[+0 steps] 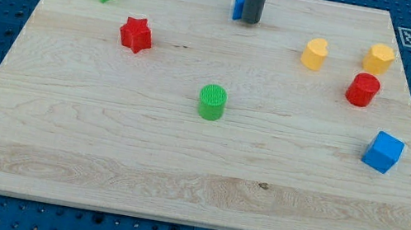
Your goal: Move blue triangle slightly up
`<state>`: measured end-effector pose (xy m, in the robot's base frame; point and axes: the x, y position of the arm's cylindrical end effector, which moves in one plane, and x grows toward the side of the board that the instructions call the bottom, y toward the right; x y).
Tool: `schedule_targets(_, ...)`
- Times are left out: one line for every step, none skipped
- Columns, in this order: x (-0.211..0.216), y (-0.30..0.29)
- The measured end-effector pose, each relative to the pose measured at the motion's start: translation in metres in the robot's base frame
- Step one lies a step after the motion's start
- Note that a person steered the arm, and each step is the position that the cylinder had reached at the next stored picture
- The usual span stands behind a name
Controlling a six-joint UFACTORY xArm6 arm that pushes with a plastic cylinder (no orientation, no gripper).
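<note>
**Blue triangle: near top edge, push status unclear**

Camera view: my tip (250, 21) touches the blue triangle (239, 4), mostly hidden behind the rod, near the bench (181, 161) top edge. The tool grasps nothing; it only pushes. Little room upward remains; I judge the nudge nearly done.

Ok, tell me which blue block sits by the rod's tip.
The blue triangle block, mostly hidden behind my tip; the blue cube lies far toward the view's right.

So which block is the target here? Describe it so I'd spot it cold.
Start at the wooden board's top edge, near the middle, where the dark rod comes down. My tip sits against the blue triangle, mostly hidden behind the rod. The only other blue piece, the blue cube, lies far right.
</note>
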<state>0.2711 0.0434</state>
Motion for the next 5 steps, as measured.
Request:
schedule_targets(0.004,0.0)
schedule_targets(0.021,0.0)
schedule_targets(0.023,0.0)
schedule_targets(0.04,0.0)
schedule_targets(0.044,0.0)
